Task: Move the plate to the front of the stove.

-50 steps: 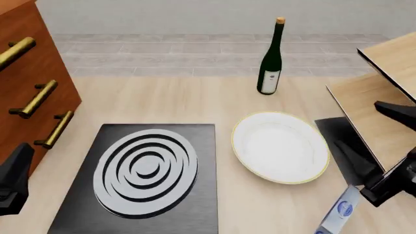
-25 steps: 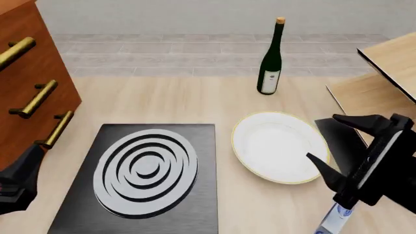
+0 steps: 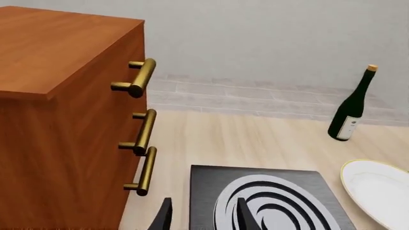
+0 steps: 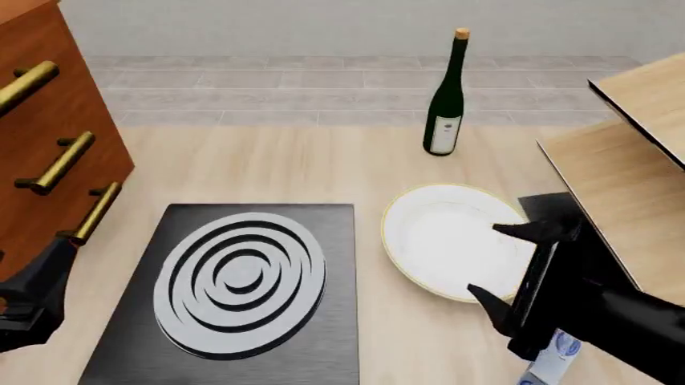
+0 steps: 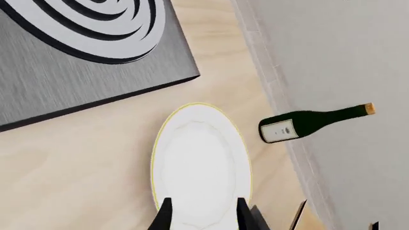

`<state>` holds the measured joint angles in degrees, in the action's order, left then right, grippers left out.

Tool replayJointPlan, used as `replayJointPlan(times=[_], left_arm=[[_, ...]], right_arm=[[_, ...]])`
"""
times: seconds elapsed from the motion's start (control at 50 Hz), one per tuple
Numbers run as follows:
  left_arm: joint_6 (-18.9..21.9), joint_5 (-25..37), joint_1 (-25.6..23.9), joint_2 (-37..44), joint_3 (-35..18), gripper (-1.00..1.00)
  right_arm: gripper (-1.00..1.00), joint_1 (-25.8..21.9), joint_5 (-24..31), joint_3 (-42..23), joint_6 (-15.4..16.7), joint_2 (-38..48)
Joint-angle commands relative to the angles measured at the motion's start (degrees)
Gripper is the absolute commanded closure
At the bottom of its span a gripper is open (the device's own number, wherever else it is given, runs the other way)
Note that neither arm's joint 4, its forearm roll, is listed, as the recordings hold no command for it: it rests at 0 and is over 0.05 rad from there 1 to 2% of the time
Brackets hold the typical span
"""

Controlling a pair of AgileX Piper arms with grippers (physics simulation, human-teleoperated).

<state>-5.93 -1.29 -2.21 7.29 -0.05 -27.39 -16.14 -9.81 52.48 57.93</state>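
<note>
While the plate lies just beyond the spread fingertips of the right gripper, beside the stove, the approach is judged unfinished; next, its near rim must be straddled and pinched. The left gripper is parted, idle.

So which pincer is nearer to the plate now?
The right pincer: it is open at the plate's right edge. The left pincer is far off, beyond the stove.

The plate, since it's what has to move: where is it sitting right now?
In the front view the plate lies flat on the table, right of the stove with a gap between them, nearer than the wine bottle; the right gripper is open at its right edge.
</note>
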Motion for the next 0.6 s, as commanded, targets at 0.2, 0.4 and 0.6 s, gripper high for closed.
replayJointPlan(times=[0.2, 0.4, 0.6], left_arm=[[-0.07, 0.33, -0.02, -0.27, 0.00, -1.00], [-0.09, 0.31, -0.02, -0.22, -0.02, -1.00], [-0.08, 0.32, -0.02, -0.23, -0.02, -1.00]], right_arm=[[-1.00, -3.12, -5.87, -0.19, -0.23, 10.31], [-1.00, -3.13, -8.31, -0.74, -0.77, 14.55], [-1.00, -2.77, -12.17, -1.39, -1.42, 20.45]])
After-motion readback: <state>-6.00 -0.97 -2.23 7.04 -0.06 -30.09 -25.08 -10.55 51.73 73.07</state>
